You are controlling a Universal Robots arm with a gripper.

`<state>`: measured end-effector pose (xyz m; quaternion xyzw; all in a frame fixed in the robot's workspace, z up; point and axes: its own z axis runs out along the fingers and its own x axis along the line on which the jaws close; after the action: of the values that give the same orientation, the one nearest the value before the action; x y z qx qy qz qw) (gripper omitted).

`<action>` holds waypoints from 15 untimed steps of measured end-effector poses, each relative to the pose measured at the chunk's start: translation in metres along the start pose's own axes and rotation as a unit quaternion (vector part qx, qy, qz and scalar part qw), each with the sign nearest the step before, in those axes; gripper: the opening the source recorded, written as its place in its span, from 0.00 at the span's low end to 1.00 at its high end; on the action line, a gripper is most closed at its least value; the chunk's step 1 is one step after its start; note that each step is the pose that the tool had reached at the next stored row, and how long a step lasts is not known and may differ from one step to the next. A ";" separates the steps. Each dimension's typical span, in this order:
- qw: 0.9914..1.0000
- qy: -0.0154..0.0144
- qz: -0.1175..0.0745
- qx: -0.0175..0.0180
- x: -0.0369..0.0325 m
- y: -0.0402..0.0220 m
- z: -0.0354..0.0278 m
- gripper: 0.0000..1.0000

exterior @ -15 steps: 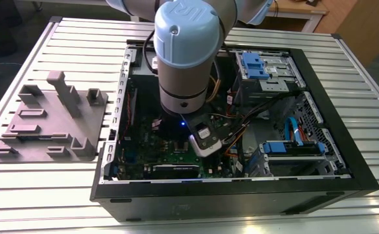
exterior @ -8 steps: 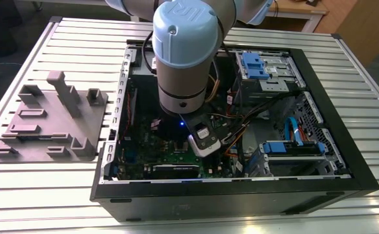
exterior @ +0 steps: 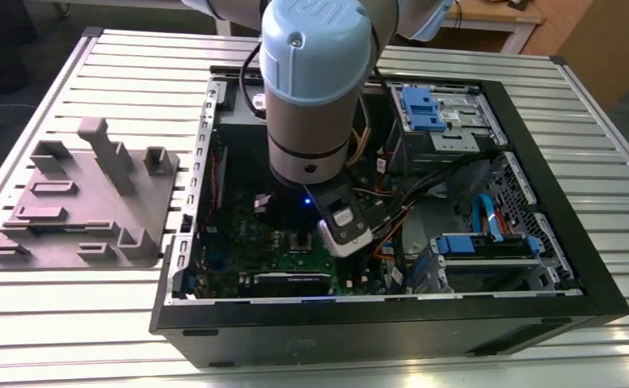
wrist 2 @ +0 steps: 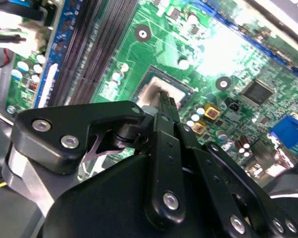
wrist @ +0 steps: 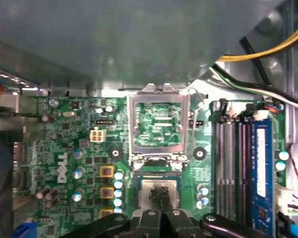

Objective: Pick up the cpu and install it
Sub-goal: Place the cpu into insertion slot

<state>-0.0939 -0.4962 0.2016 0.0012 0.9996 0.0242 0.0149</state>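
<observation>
Tool (wrist: 160,193) sits low inside the open computer case (exterior: 401,330). We note its fingers drawn narrow, tips over the middle of the cpu (wrist: 148,193), which lies in the socket of the green board (wrist: 69,148).

The circuit board (wrist: 64,148) is green, the cpu (wrist: 145,191) silver-grey, the tray (exterior: 72,230) grey, the case (exterior: 401,327) black.

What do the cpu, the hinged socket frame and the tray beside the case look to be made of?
The cpu: likely a metal top, pale silver-grey with a dull sheen. The socket frame: seemingly bare stamped metal, bright and reflective along its edges. The tray: probably plastic, a matte uniform grey with moulded blocks and no glint.
</observation>
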 end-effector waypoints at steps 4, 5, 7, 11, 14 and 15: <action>1.000 0.000 0.000 0.000 0.0001 -0.0002 0.0062 0.10; 1.000 0.000 0.000 0.001 0.0002 -0.0004 0.0074 0.10; 1.000 0.000 0.000 0.001 0.0003 -0.0006 0.0089 0.10; 1.000 0.000 0.000 0.000 0.0005 -0.0005 0.0103 0.10; 1.000 0.000 0.000 0.000 0.0012 -0.0004 0.0103 0.10; 1.000 -0.001 0.000 0.000 0.0017 -0.0004 0.0104 0.10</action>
<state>-0.0954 -0.4961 0.1912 0.0012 0.9996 0.0245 0.0157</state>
